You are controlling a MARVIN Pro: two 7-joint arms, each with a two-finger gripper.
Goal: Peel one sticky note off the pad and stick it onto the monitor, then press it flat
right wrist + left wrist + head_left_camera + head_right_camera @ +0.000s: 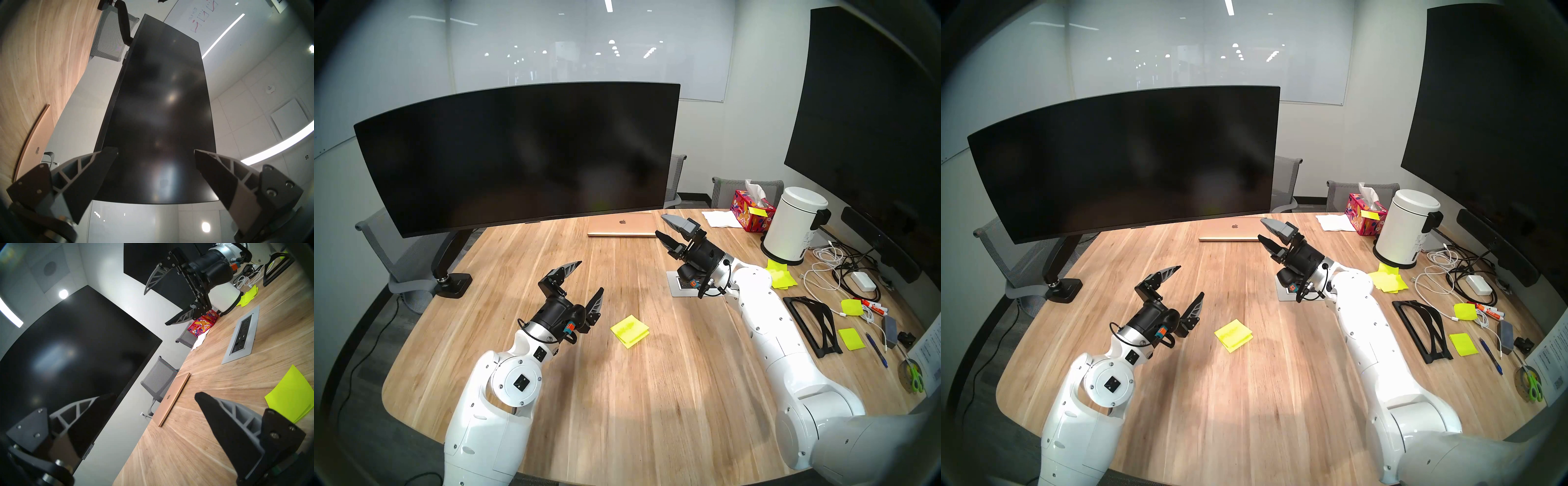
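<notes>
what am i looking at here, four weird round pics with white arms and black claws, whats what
It is a two-armed robot at a wooden table. The two wide pictures come from cameras on its head; the other two from cameras on its wrists, so they look tilted. The left gripper and right gripper are both open and hold nothing. On the table between the arms lies the pad of yellow-green sticky notes. Behind stands the monitor, dark, with no note on it. A closed gold laptop lies beneath its right end, with cables, loose notes and a white bin off to the right.
</notes>
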